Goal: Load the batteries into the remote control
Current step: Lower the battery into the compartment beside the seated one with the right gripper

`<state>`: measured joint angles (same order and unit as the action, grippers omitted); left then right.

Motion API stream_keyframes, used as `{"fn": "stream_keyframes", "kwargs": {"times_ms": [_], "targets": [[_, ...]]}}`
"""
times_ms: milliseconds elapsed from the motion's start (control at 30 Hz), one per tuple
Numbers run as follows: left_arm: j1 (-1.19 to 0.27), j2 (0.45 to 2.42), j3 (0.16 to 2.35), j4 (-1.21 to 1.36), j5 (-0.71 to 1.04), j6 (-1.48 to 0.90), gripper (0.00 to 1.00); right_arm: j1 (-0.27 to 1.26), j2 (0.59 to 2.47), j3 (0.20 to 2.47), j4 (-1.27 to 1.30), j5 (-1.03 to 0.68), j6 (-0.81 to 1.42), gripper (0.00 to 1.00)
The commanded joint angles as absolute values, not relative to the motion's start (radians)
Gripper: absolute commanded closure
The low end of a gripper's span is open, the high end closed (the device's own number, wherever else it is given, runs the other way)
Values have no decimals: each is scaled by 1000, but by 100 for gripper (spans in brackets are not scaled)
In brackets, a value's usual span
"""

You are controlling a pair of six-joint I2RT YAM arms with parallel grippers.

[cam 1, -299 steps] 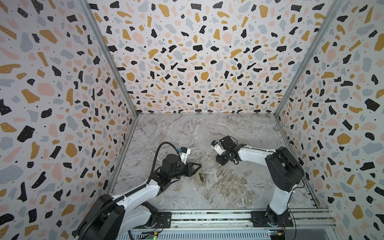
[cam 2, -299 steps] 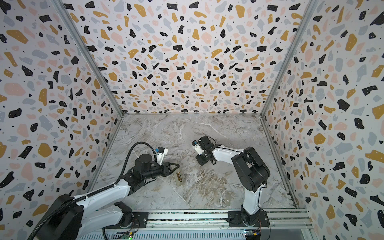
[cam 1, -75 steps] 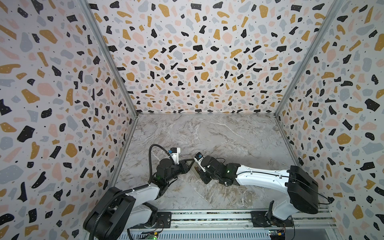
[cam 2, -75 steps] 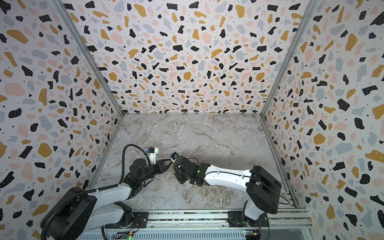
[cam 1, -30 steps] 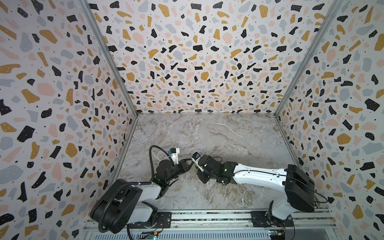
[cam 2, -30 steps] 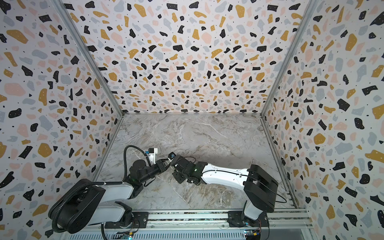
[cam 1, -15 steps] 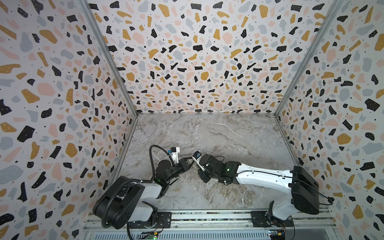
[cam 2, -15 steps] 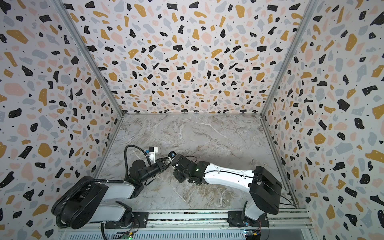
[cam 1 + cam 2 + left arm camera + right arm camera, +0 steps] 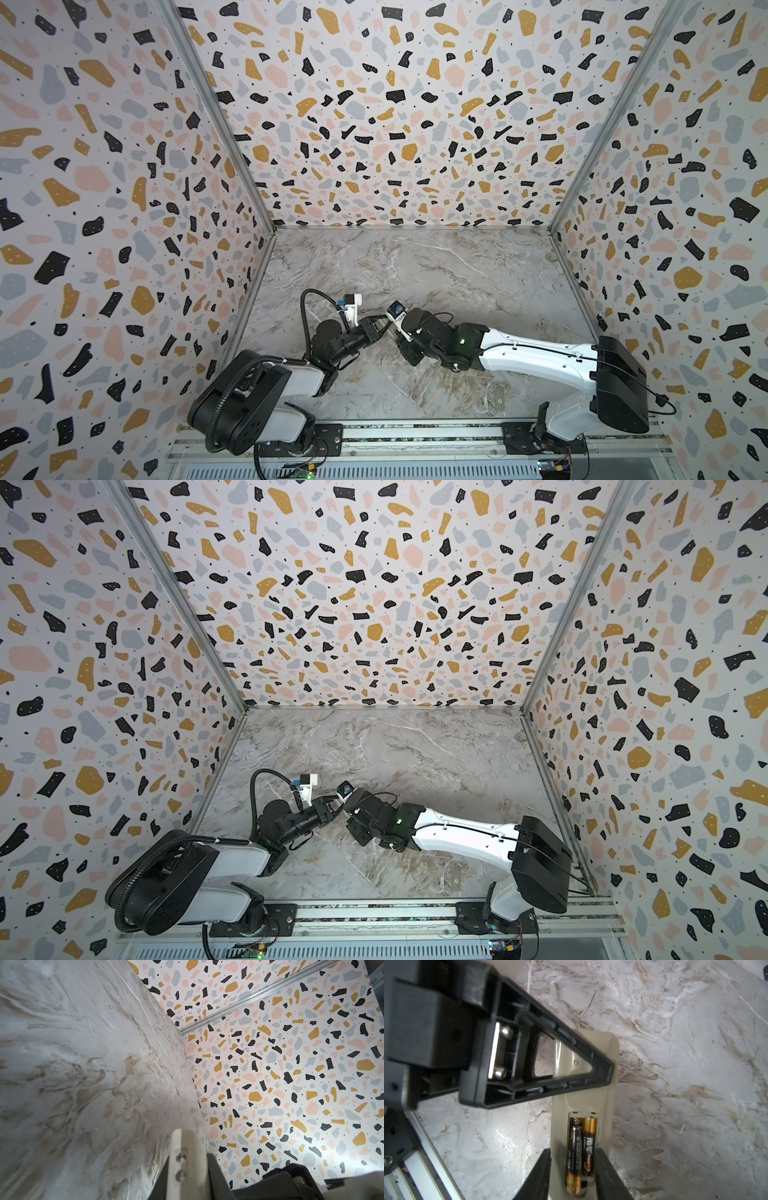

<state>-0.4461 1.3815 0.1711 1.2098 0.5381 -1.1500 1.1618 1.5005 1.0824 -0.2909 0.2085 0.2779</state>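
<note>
The remote control is pale and lies back side up, its battery bay uncovered. The batteries, two dark cells with gold ends, lie side by side in the bay. My right gripper is open, its black fingers straddling the bay end without pinching. My left gripper is shut on the remote's other end, one triangular finger across its back. In the left wrist view the remote's end pokes out between the black fingers. In both top views the left gripper and the right gripper meet near the middle.
A small flat grey cover piece lies on the marble floor near the front rail, under the right arm. Speckled walls close in the left, back and right sides. The metal rail runs along the front.
The right gripper's jaws have spread apart over the bay end of the remote. The left gripper keeps its hold, and the right arm has clearly shifted.
</note>
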Motion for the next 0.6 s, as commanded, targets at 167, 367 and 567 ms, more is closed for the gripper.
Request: {"fn": "stream_keyframes", "kwargs": {"times_ms": [167,367,567], "targets": [[-450,1376,204,1280,610,-1152,100,1224,1375,1103,-338,302,206,58],[-449,1350,224,1219,656,-1129,100,1302,1276,1003,-284,392,18,52],[-450,1278,242,1085,683,-1064,100,1302,1177,906,-210,284,-140,50]]}}
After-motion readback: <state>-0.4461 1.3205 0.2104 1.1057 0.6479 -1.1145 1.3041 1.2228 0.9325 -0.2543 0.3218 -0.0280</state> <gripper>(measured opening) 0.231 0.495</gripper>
